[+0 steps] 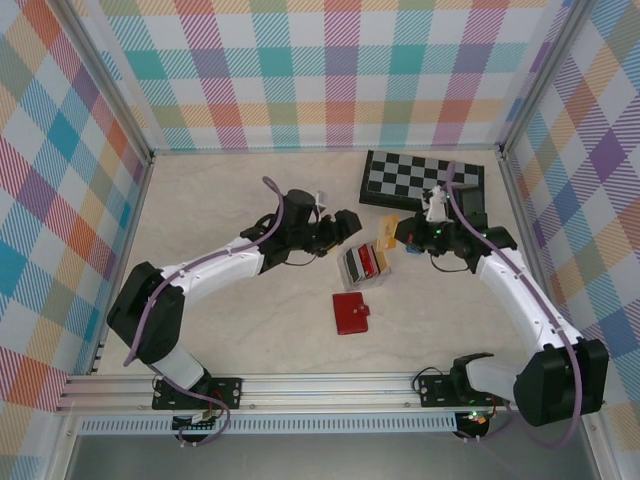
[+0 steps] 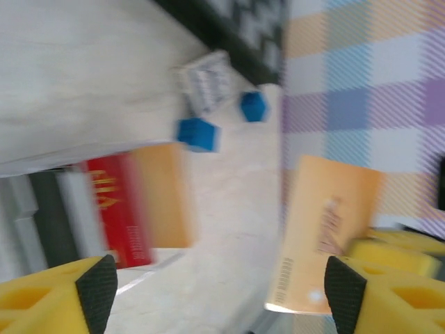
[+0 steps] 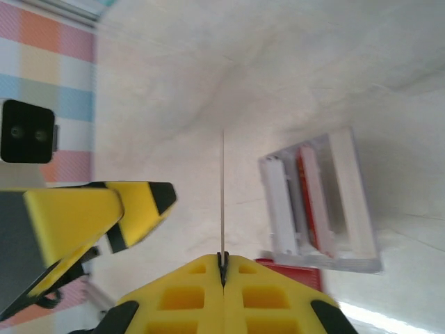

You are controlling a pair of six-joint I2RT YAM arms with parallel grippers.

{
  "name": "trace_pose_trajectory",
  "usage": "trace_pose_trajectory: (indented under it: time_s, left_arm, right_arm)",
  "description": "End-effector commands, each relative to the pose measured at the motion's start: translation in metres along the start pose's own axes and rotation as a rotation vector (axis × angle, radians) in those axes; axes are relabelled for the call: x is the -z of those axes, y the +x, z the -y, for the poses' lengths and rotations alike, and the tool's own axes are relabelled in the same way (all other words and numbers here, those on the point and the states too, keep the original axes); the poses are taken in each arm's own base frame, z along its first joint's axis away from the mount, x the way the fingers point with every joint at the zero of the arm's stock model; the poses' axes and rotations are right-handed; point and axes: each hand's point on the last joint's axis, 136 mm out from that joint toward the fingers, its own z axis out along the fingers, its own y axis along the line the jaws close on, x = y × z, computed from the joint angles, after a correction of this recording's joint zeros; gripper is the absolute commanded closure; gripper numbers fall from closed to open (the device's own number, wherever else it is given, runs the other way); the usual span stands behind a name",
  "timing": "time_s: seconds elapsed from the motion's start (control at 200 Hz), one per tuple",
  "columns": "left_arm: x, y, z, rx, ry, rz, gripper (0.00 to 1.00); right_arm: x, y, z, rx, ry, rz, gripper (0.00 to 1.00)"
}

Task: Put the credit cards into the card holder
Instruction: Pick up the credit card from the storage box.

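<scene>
Right tool [image 3: 222, 260] pinching orange card [image 2: 325, 229], edge-on

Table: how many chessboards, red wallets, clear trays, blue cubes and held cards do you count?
Chessboard: 1
Red wallet: 1
Clear tray: 1
Blue cubes: 2
Orange card, held: 1
Total: 6

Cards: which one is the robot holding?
The orange card, pinched on edge by the right end effector. The other cards lie in the clear tray.
</scene>
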Motion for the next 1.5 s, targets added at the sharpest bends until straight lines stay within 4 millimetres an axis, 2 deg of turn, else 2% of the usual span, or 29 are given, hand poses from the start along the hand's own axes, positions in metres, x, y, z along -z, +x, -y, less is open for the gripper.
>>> trace_pose_trajectory:
  time_s: [0.0, 0.08, 0.155, 0.235, 0.35, 0.455, 0.555, 0.675, 0.77, 0.935, 0.97, 1.015, 1.075, 1.14, 1.17, 1.26, 1.295, 1.34, 1.415, 1.495]
  left_arm:
    - [-0.004, 0.012, 0.048, -0.031, 0.235, -0.095, 0.18]
    - [-0.008, 0.014, 0.056, -0.021, 0.286, -0.124, 0.19]
    - [-0.01, 0.015, 0.062, -0.02, 0.32, -0.133, 0.26]
    - [-0.008, 0.014, 0.067, -0.022, 0.342, -0.133, 0.42]
    - [-0.004, 0.013, 0.072, -0.018, 0.378, -0.122, 0.61]
    - [-0.002, 0.012, 0.075, -0.014, 0.392, -0.117, 0.87]
    - [0.0, 0.013, 0.074, -0.016, 0.389, -0.112, 1.0]
    - [0.001, 0.015, 0.073, -0.02, 0.388, -0.119, 1.0]
    - [0.002, 0.016, 0.075, -0.024, 0.397, -0.133, 1.0]
    - [0.001, 0.017, 0.072, -0.019, 0.388, -0.134, 0.99]
    - [0.0, 0.018, 0.07, -0.015, 0.383, -0.136, 0.96]
    - [-0.002, 0.018, 0.066, -0.007, 0.364, -0.138, 0.86]
    - [-0.002, 0.018, 0.056, 0.001, 0.321, -0.135, 0.81]
    - [-0.004, 0.022, 0.031, 0.015, 0.194, -0.128, 0.55]
    - [-0.002, 0.024, 0.015, 0.014, 0.119, -0.121, 0.48]
    - [0.012, 0.029, -0.035, 0.022, -0.106, -0.074, 0.42]
    - [0.02, 0.032, -0.054, 0.04, -0.181, -0.055, 0.35]
    - [0.03, 0.036, -0.076, 0.06, -0.266, -0.034, 0.34]
    - [0.044, 0.045, -0.105, 0.091, -0.372, -0.016, 0.32]
    - [0.052, 0.056, -0.12, 0.101, -0.416, -0.022, 0.32]
  right_arm:
    - [0.009, -0.002, -0.048, 0.017, -0.263, -0.039, 0.98]
    - [0.012, -0.001, -0.056, 0.019, -0.313, -0.058, 0.98]
    - [0.011, 0.0, -0.057, 0.013, -0.323, -0.069, 0.97]
    - [0.009, 0.001, -0.055, 0.004, -0.321, -0.082, 0.97]
    - [0.004, 0.002, -0.048, -0.02, -0.304, -0.099, 0.96]
    - [0.003, 0.002, -0.042, -0.041, -0.295, -0.107, 0.94]
    - [0.004, 0.0, -0.038, -0.058, -0.29, -0.111, 0.89]
    - [0.01, -0.001, -0.038, -0.072, -0.331, -0.131, 0.81]
    - [0.013, 0.001, -0.044, -0.066, -0.378, -0.156, 0.8]
    - [0.014, 0.004, -0.049, -0.059, -0.421, -0.187, 0.93]
    - [0.014, 0.005, -0.05, -0.054, -0.435, -0.193, 0.95]
    - [0.014, 0.006, -0.049, -0.054, -0.43, -0.193, 0.97]
    - [0.013, 0.008, -0.045, -0.051, -0.406, -0.186, 0.98]
    - [0.011, 0.012, -0.03, -0.057, -0.312, -0.164, 0.98]
    - [0.01, 0.016, -0.021, -0.058, -0.25, -0.159, 0.98]
    - [0.005, 0.035, 0.008, -0.022, -0.045, -0.157, 0.98]
    - [0.002, 0.048, 0.019, -0.008, 0.036, -0.168, 0.98]
    - [-0.003, 0.064, 0.029, 0.029, 0.134, -0.187, 0.99]
    - [-0.014, 0.094, 0.035, 0.106, 0.231, -0.223, 0.99]
    - [-0.024, 0.119, 0.036, 0.171, 0.296, -0.252, 0.99]
